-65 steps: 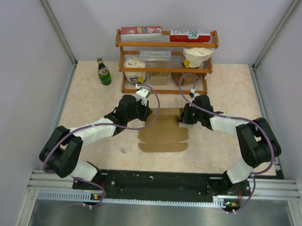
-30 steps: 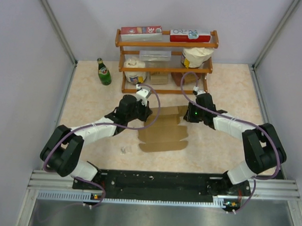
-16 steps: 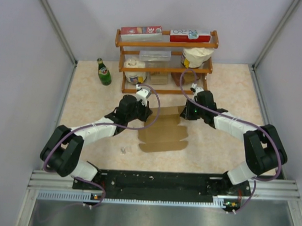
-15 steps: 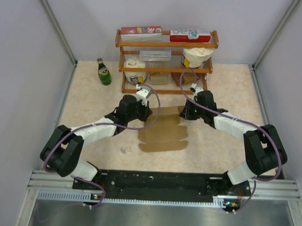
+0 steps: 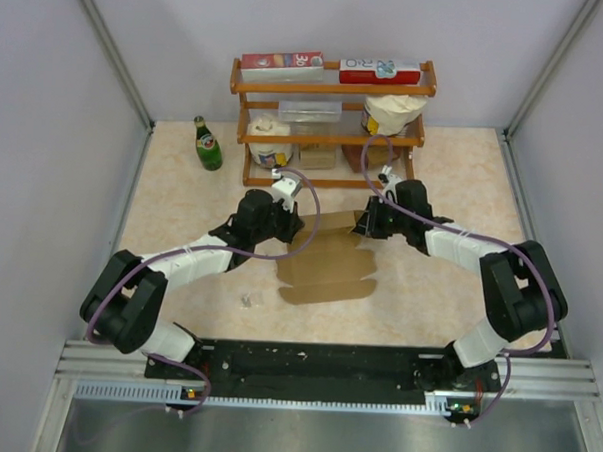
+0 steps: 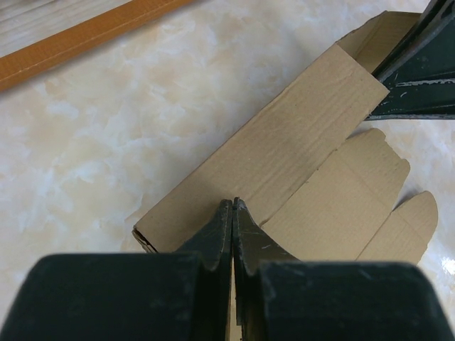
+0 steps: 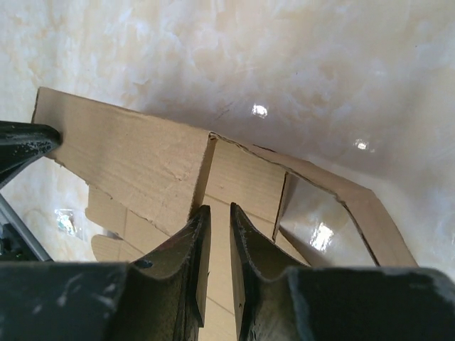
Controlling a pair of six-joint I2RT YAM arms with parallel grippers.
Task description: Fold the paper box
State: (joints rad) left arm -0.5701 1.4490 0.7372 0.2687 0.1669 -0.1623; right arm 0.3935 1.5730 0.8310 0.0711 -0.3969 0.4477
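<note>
well, the plain kraft-brown cardboard paper box [image 5: 325,269] lay mid-table on the pale marble-patterned tabletop [image 5: 172,205], just in front of the orange-brown wooden shelf rack [image 5: 330,137], with most of its die-cut sheet flat and its rounded tabs pointing toward the arm bases. along its far edge one long panel [image 6: 284,156] stood folded up from the sheet. my left gripper [image 6: 232,207] sat at the left part of that panel, its black fingers pressed together with no gap showing between them, the tips right on the fold where the panel met the flat sheet, so i read it as pressing against the card. my right gripper [image 7: 213,217] was at the opposite end of the same panel, fingers held a narrow slit apart around the short end flap [image 7: 242,181]; i could not tell whether they actually nipped the cardboard. from above, both arms reached inward, the two grippers facing each other across the box's far edge. a green glass bottle [image 5: 207,145] stood well to the left of the rack.
</note>
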